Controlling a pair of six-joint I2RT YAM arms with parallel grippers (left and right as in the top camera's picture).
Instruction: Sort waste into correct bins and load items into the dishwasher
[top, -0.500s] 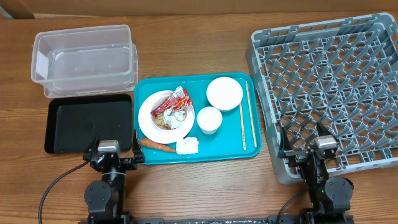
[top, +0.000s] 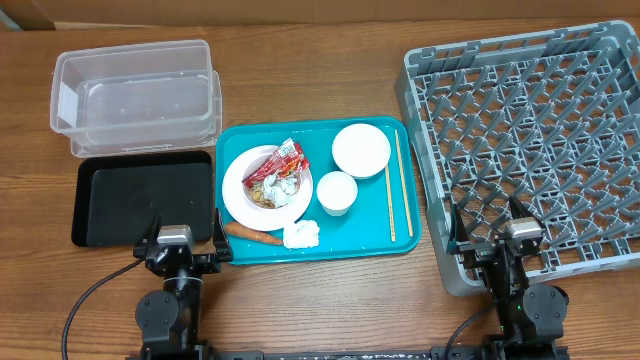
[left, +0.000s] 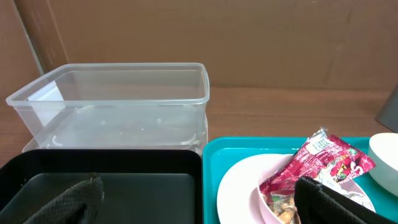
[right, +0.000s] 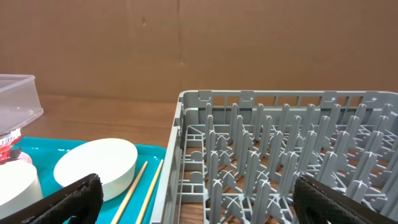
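On the teal tray, a white plate (top: 240, 190) carries red-and-silver wrappers (top: 287, 162) and beige scraps (top: 262, 193). A carrot (top: 252, 236) and a crumpled tissue (top: 301, 235) lie at its front. A bowl (top: 361, 150), a cup (top: 337, 192) and chopsticks (top: 400, 185) sit to the right. The clear tub (top: 135, 95) and black tray (top: 145, 205) are at the left, the grey dish rack (top: 530, 140) at the right. My left gripper (top: 185, 242) (left: 202, 205) is open and empty at the black tray's front edge. My right gripper (top: 487, 238) (right: 202, 205) is open and empty at the rack's front left corner.
The teal serving tray (top: 375, 235) lies mid-table between the bins and the rack. A brown cardboard wall (right: 199, 43) closes the back. Bare wooden tabletop (top: 330, 300) runs along the front between the two arms.
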